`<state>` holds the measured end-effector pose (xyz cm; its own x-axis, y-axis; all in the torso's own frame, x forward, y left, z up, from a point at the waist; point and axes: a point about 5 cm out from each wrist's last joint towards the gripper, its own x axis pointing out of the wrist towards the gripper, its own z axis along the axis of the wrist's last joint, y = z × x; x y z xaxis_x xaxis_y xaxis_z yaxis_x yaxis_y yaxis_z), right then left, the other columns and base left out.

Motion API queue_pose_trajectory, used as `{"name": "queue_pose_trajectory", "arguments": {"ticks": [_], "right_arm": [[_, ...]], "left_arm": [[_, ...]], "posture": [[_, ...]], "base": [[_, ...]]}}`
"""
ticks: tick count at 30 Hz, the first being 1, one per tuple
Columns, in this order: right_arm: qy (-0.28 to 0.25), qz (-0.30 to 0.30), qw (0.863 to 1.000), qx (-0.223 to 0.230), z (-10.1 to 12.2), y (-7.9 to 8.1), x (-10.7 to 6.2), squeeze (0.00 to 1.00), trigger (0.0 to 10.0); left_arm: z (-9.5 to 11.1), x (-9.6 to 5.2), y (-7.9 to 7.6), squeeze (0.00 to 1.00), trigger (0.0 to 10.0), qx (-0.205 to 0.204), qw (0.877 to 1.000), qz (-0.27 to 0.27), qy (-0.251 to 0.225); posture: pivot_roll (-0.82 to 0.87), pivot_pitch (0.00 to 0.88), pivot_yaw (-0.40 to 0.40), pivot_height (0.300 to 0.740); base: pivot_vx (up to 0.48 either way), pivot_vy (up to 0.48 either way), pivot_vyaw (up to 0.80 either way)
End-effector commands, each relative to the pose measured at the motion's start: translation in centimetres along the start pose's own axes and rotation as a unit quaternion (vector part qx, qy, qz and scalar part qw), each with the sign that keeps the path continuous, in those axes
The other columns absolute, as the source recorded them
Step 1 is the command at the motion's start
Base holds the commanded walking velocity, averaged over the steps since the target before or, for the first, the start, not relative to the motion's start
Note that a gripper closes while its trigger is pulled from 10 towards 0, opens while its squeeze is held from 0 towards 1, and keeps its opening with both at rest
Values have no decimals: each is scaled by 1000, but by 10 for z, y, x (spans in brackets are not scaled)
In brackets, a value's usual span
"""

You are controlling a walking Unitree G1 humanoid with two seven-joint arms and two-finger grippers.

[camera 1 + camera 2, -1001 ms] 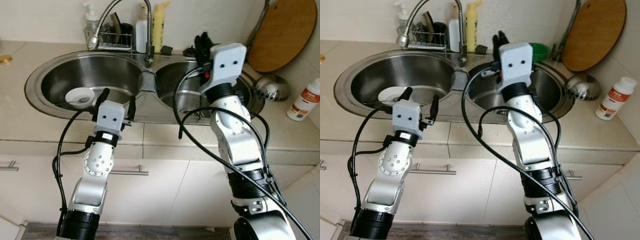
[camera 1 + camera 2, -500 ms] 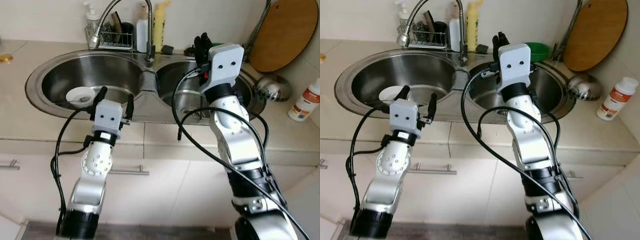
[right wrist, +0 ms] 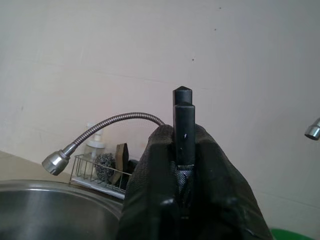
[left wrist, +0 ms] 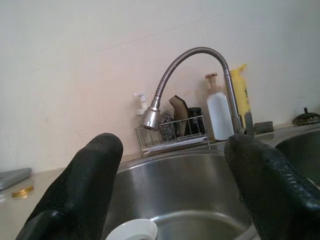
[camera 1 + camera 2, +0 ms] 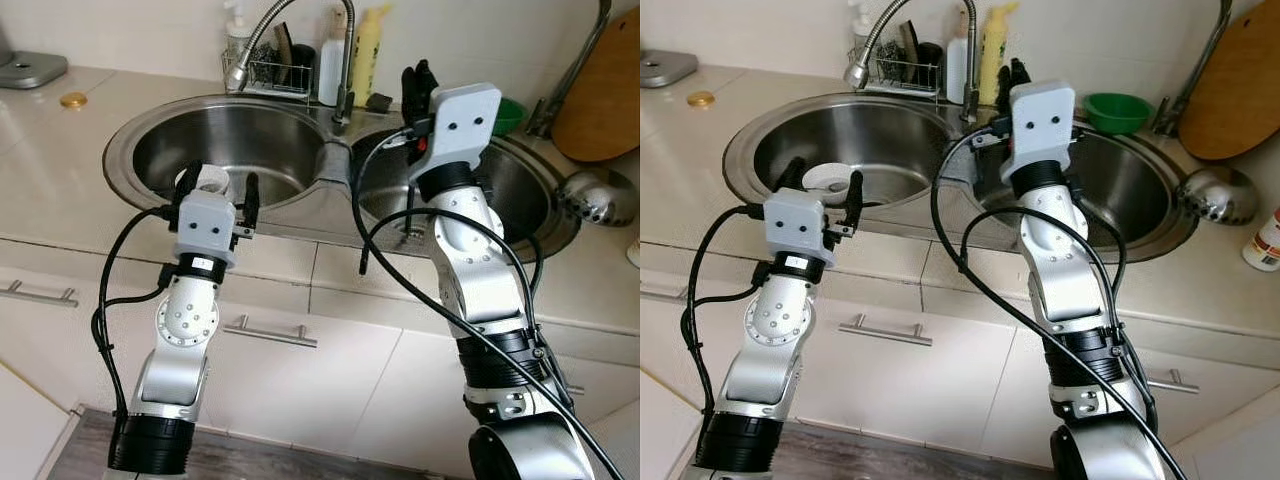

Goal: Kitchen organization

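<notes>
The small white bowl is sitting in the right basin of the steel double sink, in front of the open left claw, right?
Not quite. The small white bowl sits in the left basin of the stainless steel double sink, not the right one, as the right eye view shows. The rest holds: the open left claw is just in front of it.

You see the double sink (image 5: 300, 215) across mid-frame, with a bowl (image 5: 830, 180) in its left basin. The faucet (image 5: 345, 60) stands behind the divider, a wire rack (image 5: 275, 72) to its left, a cutting board (image 5: 1238, 85) upper right.
</notes>
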<state>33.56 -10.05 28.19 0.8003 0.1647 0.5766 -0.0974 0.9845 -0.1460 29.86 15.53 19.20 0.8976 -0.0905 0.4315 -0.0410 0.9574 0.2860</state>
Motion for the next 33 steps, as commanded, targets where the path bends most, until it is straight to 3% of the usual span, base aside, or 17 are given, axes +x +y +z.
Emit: {"name": "queue_pose_trajectory", "arguments": {"ticks": [1, 12, 21, 32, 33], "right_arm": [[-2, -8, 1000, 3, 1, -3, 3, 0, 10000], [-9, -26, 999, -18, 3, -12, 5, 0, 10000], [-10, -39, 998, -49, 3, -19, 7, 0, 10000], [64, -31, 995, -65, -35, -25, 10, 0, 10000], [117, -14, 990, -77, -60, -24, 10, 0, 10000]], "left_arm": [[6, 3, -1, 0, 10000, 2, 1000, 1, -17], [7, 3, -1, 0, 10000, 1, 1000, -1, -19], [7, 2, -7, 0, 10000, -4, 1000, -15, -20], [5, 2, -8, 0, 10000, -11, 1000, -12, -16], [4, 3, -9, 0, 10000, -12, 1000, -13, -15]], "posture": [[104, 0, -92, 740], [104, 0, -92, 740], [104, 0, -92, 740], [107, 0, -89, 740], [116, 0, -92, 740]], "base": [[266, 0, 0], [264, 0, 0], [0, 0, 0], [0, 0, 0], [0, 0, 0]]}}
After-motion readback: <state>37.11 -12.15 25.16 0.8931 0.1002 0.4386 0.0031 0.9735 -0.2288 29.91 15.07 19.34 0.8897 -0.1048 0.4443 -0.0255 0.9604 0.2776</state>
